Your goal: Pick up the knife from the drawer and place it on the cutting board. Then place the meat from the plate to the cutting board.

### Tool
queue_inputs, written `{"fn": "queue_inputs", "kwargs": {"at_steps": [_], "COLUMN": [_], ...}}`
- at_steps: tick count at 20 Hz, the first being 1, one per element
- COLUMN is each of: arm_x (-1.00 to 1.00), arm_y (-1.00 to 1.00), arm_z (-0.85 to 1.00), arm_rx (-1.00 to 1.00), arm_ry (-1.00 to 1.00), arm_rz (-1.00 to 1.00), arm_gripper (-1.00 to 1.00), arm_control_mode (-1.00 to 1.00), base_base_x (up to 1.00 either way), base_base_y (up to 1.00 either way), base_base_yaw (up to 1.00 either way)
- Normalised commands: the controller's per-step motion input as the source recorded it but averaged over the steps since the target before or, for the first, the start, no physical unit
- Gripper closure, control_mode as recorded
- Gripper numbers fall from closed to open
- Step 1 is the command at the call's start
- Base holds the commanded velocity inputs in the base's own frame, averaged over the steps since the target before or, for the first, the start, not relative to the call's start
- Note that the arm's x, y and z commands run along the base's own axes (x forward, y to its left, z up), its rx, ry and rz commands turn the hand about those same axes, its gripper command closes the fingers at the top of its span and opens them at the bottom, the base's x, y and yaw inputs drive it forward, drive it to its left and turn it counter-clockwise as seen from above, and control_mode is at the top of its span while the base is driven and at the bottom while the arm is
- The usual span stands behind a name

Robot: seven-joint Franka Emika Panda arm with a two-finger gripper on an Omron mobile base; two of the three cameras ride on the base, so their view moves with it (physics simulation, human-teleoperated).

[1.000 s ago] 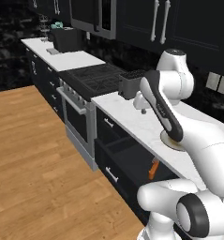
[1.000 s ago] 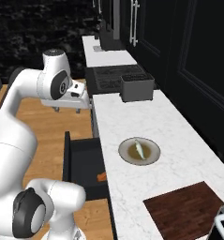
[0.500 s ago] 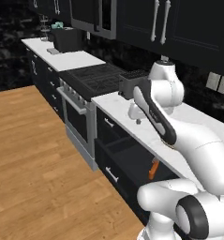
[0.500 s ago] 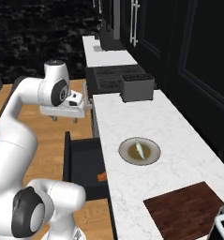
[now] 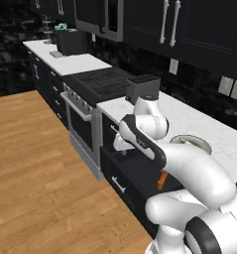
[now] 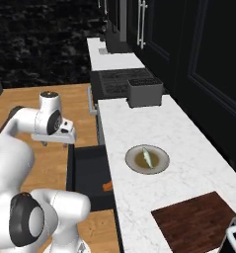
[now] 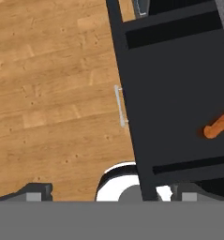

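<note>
From the right base view I see the stove [image 6: 120, 81] partway along the counter run, then a dark box-like appliance [image 6: 144, 92] sitting on the white marble counter [image 6: 188, 148] just past it. Nothing stands between my gripper [image 6: 54, 142] and the drawer [image 6: 90, 173] below it.

The drawer is pulled open over the wooden floor [image 7: 52, 84], its small silver bar handle [image 7: 119, 106] facing out. My gripper hangs above the drawer's outer edge with its fingers [image 7: 36, 192] spread wide and holding nothing. The knife [image 7: 218, 125] lies inside the drawer toward the counter side, only its orange handle showing, well apart from the fingertips; I also catch the orange in the left base view [image 5: 162, 179].

Further right on the counter sits the plate [image 6: 147, 159] with the meat [image 6: 146, 156] lying on its centre, and nearest me, at the right end, the cutting board [image 6: 193, 222] lies flat and bare. Black cabinets [image 5: 189, 30] line the wall above.
</note>
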Motion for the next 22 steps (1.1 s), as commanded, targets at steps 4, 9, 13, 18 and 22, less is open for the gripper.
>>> {"fn": "queue_inputs", "kwargs": {"at_steps": [4, 9, 13, 18, 22], "arm_x": [0.19, 0.21, 0.18, 0.28, 0.30], "arm_y": [0.11, -0.07, -0.05, 0.00, 0.00], "arm_z": [-0.40, -0.27, -0.64, -0.45, -0.50], "arm_rx": [0.00, -0.03, -0.06, -0.08, -0.08], "arm_ry": [0.02, 0.02, 0.07, 0.04, 0.10], "arm_rz": [0.02, 0.00, 0.00, 0.00, 0.00], "arm_gripper": [-1.00, -1.00, -1.00, -1.00, -1.00], "arm_control_mode": [-1.00, -1.00, -1.00, -1.00, -1.00], "base_base_x": [0.00, 0.00, 0.00, 0.00, 0.00], "base_base_y": [0.00, 0.00, 0.00, 0.00, 0.00], "base_base_yaw": [0.00, 0.00, 0.00, 0.00, 0.00]}}
